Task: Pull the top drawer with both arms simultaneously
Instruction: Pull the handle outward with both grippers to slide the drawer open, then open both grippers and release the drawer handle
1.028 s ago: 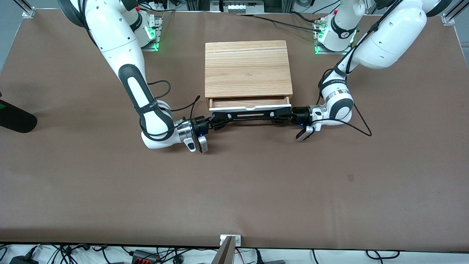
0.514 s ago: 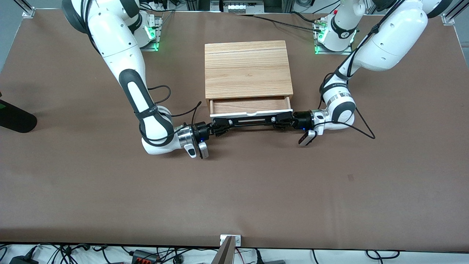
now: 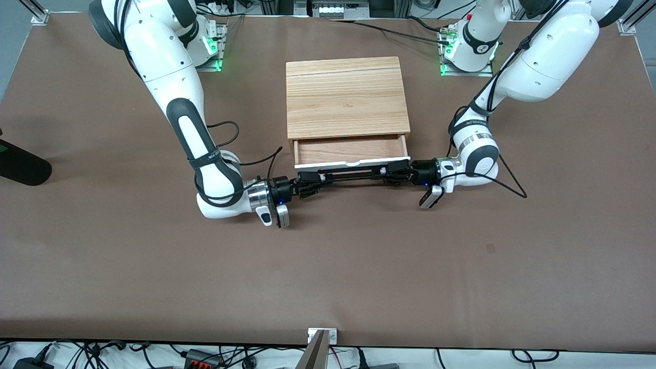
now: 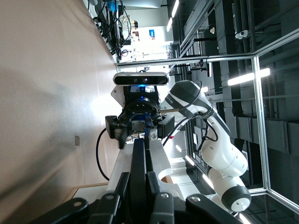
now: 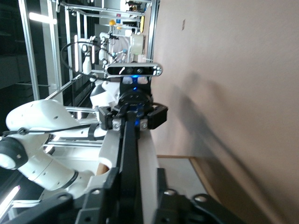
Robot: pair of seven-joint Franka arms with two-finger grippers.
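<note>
The top drawer [image 3: 351,149] stands partly open out of the light-wood cabinet [image 3: 347,96], showing its wood inside and white front [image 3: 353,163]. Its black bar handle [image 3: 353,175] runs along the front. My right gripper [image 3: 309,183] is letting go of the handle's end toward the right arm; in the right wrist view the gripper [image 5: 134,193] has one finger against the bar [image 5: 129,154] and a strip of white front beside the other. My left gripper [image 3: 395,171] is shut on the opposite end; in the left wrist view its gripper [image 4: 140,189] clamps the bar [image 4: 138,158].
A black object [image 3: 21,165] lies at the table edge at the right arm's end. A cable loop [image 3: 512,184] trails on the table beside the left wrist. The arm bases [image 3: 469,46] stand either side of the cabinet. Open brown table lies nearer the front camera.
The drawer has slid farther out of the cabinet toward the front camera. Both grippers have moved the same way with the handle in them.
</note>
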